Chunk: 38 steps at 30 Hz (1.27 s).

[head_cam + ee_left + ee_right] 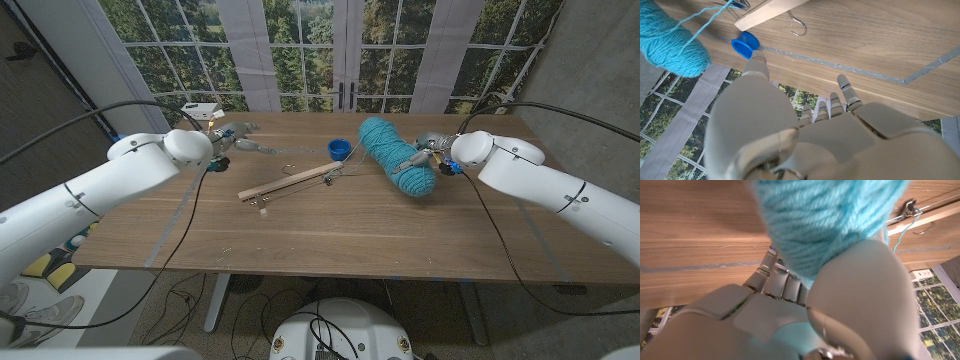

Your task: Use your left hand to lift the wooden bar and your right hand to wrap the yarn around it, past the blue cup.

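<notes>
Pale wooden bar (290,182) lies mid-surface, slanting toward the far edge, a small blue plastic cup (339,149) just beyond its far end. Large turquoise yarn skein (398,157) beside the cup. Right hand (432,157) touches the skein; right wrist view shows fingers (771,275) pressed under yarn, grip uncertain. Left hand (805,135), fingers apart, holds nothing; left wrist view shows a metal hook (797,25) beside the bar.
</notes>
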Motion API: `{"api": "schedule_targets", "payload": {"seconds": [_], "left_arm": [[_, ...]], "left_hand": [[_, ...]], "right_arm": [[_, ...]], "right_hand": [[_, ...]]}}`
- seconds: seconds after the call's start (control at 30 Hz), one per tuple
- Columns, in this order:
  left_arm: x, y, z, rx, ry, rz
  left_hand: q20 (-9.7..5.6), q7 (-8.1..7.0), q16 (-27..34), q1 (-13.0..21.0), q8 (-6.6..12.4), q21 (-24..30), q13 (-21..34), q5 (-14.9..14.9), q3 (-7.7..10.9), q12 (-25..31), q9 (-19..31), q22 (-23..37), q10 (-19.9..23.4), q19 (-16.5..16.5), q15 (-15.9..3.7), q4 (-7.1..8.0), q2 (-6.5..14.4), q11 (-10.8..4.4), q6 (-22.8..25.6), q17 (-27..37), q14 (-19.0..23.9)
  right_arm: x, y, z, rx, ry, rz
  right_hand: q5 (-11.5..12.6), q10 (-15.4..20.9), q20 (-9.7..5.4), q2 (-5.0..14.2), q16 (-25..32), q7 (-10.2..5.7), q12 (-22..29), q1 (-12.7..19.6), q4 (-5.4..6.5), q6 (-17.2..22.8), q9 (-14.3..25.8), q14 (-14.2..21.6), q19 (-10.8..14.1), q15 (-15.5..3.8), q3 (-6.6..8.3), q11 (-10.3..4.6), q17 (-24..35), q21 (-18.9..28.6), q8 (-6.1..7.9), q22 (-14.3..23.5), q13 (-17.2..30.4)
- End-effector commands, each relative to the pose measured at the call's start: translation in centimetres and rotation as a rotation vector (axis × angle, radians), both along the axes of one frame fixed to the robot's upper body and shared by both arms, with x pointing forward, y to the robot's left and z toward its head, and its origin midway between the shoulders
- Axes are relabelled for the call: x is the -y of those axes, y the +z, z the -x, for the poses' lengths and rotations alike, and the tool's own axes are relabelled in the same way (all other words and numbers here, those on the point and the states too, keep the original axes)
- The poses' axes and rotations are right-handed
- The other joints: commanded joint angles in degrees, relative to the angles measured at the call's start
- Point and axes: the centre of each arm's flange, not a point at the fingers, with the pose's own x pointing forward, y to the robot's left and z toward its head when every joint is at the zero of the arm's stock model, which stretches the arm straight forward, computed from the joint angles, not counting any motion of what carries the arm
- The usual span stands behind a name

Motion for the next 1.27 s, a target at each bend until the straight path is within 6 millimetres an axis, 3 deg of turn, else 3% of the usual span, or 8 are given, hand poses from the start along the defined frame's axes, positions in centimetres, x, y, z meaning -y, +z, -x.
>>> {"api": "schedule_targets", "payload": {"seconds": [0.03, 0.23, 0.37, 0.47, 0.57, 0.7, 0.83, 1.27], "left_arm": [[-1.1, -0.1, 0.5, 0.098, -0.051, 0.066], [-1.7, -0.3, 0.9, 0.234, -0.115, 0.12], [-2.3, -0.9, 0.7, 0.304, -0.2, 0.239], [-2.8, -1.5, -0.1, 0.25, -0.333, 0.375], [-3.0, -1.8, -0.1, 0.297, -0.33, 0.379], [-3.3, -1.8, -0.1, 0.31, -0.365, 0.392], [-3.1, -1.8, 0.2, 0.35, -0.384, 0.397], [-2.5, -4.1, -2.3, 0.22, -0.407, 0.461]], "left_hand": [[-0.33, -0.87, 0.3, -2.5, -0.41, -1.5, -0.5, 0.0, -1.81, 0.2, 0.1, 0.2, -2.7, -1.6, -0.11, 1.08, 0.0, -0.43, -3.6, -0.7, -2.0], [-0.11, -3.32, 0.6, -6.8, -0.1, -3.2, -1.2, -0.6, -3.92, 0.6, 0.1, 0.3, -4.0, -3.0, -0.98, 3.14, -0.4, -1.58, -5.9, -1.5, -3.3], [0.48, -7.43, 1.4, -13.1, 0.76, -5.1, -2.2, -1.7, -6.43, 2.0, -0.1, 0.3, -1.1, -3.7, -1.9, 6.2, -0.1, -3.57, -3.9, -2.4, -2.5], [0.21, -10.82, 0.1, -20.8, -0.05, -9.7, -3.3, -2.3, -9.12, 0.9, -0.2, 0.3, -4.2, -10.0, -1.95, 9.61, 1.0, -5.36, -6.6, -3.4, -8.2], [-0.59, -12.25, -0.4, -25.4, -0.04, -13.0, -4.2, -1.9, -10.71, 0.2, -0.3, 0.3, -8.3, -14.2, -2.58, 10.39, 2.1, -6.94, -8.8, -4.1, -14.1], [-3.17, -12.81, -0.3, -28.9, -0.26, -16.6, -5.1, -1.1, -12.26, -0.4, -0.5, 0.3, -13.3, -19.6, -4.79, 10.52, 2.8, -9.73, -10.7, -4.6, -18.6], [-4.31, -12.58, -0.4, -31.1, -0.23, -18.7, -5.4, -0.4, -13.17, -0.2, -0.5, 0.3, -14.8, -22.7, -5.83, 10.7, 3.4, -10.64, -11.9, -4.7, -21.9], [-4.88, -9.86, 0.3, -37.3, -0.23, -20.9, -5.6, 1.1, -15.13, 0.0, -0.6, 0.5, -16.2, -25.3, -6.47, 11.85, 5.9, -9.74, -12.4, -4.7, -22.7]], "right_arm": [[0.3, 0.1, 0.2, 0.034, 0.108, -0.144], [0.6, -0.2, 0.6, 0.112, 0.202, -0.314], [0.4, -0.7, 1.0, 0.189, 0.231, -0.414], [0.2, -1.0, 1.0, 0.189, 0.277, -0.484], [0.1, -1.3, 1.1, 0.205, 0.285, -0.511], [0.1, -1.6, 1.2, 0.23, 0.316, -0.572], [0.5, -2.0, 1.6, 0.273, 0.333, -0.631], [-0.3, -4.3, 2.2, 0.318, 0.313, -0.711]], "right_hand": [[0.1, 5.7, -1.36, 15.94, 0.3, -8.1, 0.4, 15.6, 0.23, 8.7, 0.1, 1.5, 0.5, -5.64, 0.3, -4.65, 0.1, 0.3, 0.45, 0.0, 0.2], [0.1, 5.7, -1.36, 15.94, 0.3, -8.1, 0.4, 15.6, 0.23, 8.7, 0.1, 1.5, 0.5, -5.64, 0.3, -4.65, 0.1, 0.3, 0.45, 0.0, 0.2], [0.1, 5.7, -1.36, 15.94, 0.3, -8.1, 0.4, 15.6, 0.23, 8.7, 0.1, 1.5, 0.5, -5.64, 0.3, -4.65, 0.1, 0.3, 0.45, 0.0, 0.2], [0.1, 5.7, -1.36, 15.94, 0.3, -8.1, 0.4, 15.6, 0.23, 8.7, 0.1, 1.5, 0.5, -5.64, 0.3, -4.65, 0.1, 0.3, 0.45, 0.0, 0.2], [0.1, 5.7, -1.36, 15.94, 0.3, -8.1, 0.4, 15.6, 0.23, 8.7, 0.1, 1.5, 0.5, -5.64, 0.3, -4.65, 0.1, 0.3, 0.45, 0.0, 0.2], [0.1, 5.7, -1.36, 15.94, 0.3, -8.1, 0.4, 15.6, 0.23, 8.7, 0.1, 1.5, 0.5, -5.64, 0.3, -4.65, 0.1, 0.3, 0.45, 0.0, 0.2], [0.1, 5.7, -1.36, 15.94, 0.3, -8.1, 0.4, 15.6, 0.23, 8.7, 0.1, 1.5, 0.5, -5.64, 0.3, -4.65, 0.1, 0.3, 0.45, 0.0, 0.2], [0.1, 5.7, -1.36, 15.94, 0.3, -8.1, 0.4, 15.6, 0.23, 8.7, 0.1, 1.5, 0.5, -5.64, 0.3, -4.65, 0.1, 0.3, 0.45, 0.0, 0.2]]}}
